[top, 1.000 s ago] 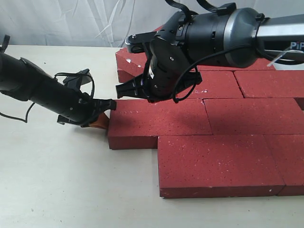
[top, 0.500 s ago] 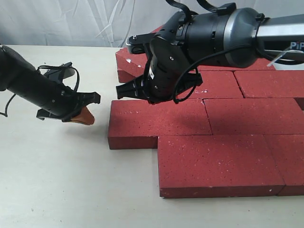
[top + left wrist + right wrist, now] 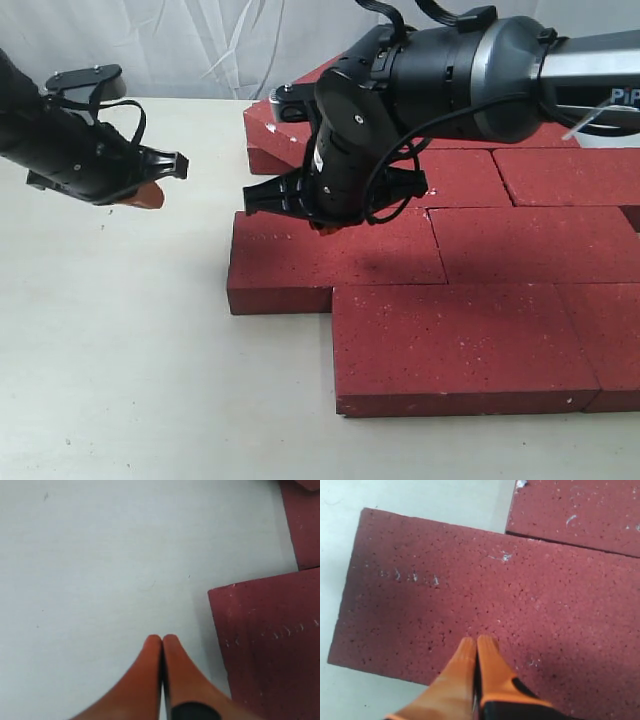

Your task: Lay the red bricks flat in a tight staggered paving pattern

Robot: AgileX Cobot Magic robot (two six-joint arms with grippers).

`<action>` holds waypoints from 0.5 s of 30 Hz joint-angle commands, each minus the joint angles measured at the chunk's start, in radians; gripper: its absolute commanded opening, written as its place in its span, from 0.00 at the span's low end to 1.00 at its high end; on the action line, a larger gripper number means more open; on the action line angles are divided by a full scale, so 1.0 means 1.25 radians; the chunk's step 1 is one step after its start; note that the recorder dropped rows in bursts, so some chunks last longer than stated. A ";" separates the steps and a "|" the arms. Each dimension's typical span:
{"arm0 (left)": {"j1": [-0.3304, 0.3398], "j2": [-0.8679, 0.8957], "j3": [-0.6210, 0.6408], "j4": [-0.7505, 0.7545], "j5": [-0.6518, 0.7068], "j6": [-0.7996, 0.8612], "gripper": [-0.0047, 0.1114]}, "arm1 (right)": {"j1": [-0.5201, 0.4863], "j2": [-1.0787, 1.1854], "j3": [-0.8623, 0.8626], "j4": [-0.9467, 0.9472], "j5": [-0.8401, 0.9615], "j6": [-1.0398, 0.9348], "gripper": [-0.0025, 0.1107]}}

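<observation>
Most red bricks (image 3: 470, 300) lie flat, staggered and tight by the table's (image 3: 150, 380) right edge. Right pincer (image 3: 476, 642) closed, empty, tips above leftmost middle-row brick (image 3: 290, 265), not touching it. Left pincer (image 3: 162, 639) closed, empty, rising near left edge.

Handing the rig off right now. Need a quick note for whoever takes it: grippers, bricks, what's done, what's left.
Left gripper: shut, empty, over bare table, clear of the bricks.
Right gripper: shut, empty, tips above the left-end brick of the second row from the front, not touching.
Red bricks: the front ones lie flat in staggered rows, and their seams look closed.
Done: pattern mostly laid.
Left: probably a check of the back row, partly hidden by the right arm. One brick at the back left sits askew.
</observation>
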 commanded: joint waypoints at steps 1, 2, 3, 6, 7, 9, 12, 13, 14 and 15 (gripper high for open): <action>-0.051 -0.050 -0.003 0.132 -0.022 -0.107 0.04 | -0.002 -0.005 -0.005 0.020 0.010 -0.003 0.02; -0.061 -0.054 -0.003 0.162 -0.023 -0.130 0.04 | -0.002 -0.005 -0.005 0.030 0.010 -0.010 0.02; -0.074 -0.062 -0.003 0.186 -0.027 -0.147 0.04 | -0.002 -0.005 -0.005 0.042 0.010 -0.017 0.02; -0.112 -0.079 -0.003 0.290 -0.032 -0.226 0.04 | -0.002 -0.005 -0.005 0.099 0.010 -0.063 0.02; -0.124 -0.083 -0.003 0.333 -0.032 -0.260 0.04 | -0.002 -0.005 -0.005 0.116 0.010 -0.077 0.02; -0.145 -0.089 -0.003 0.413 -0.031 -0.318 0.04 | -0.002 -0.005 -0.005 0.150 0.010 -0.106 0.02; -0.169 -0.093 -0.003 0.527 -0.027 -0.407 0.04 | -0.002 -0.005 -0.005 0.184 0.010 -0.148 0.02; -0.172 -0.093 -0.003 0.538 -0.027 -0.422 0.04 | -0.002 -0.005 -0.005 0.190 0.010 -0.158 0.02; -0.172 -0.093 -0.003 0.535 -0.027 -0.424 0.04 | -0.002 -0.005 -0.005 0.193 0.010 -0.161 0.02; -0.172 -0.093 -0.003 0.531 -0.029 -0.424 0.04 | -0.002 -0.005 -0.005 0.193 0.010 -0.163 0.02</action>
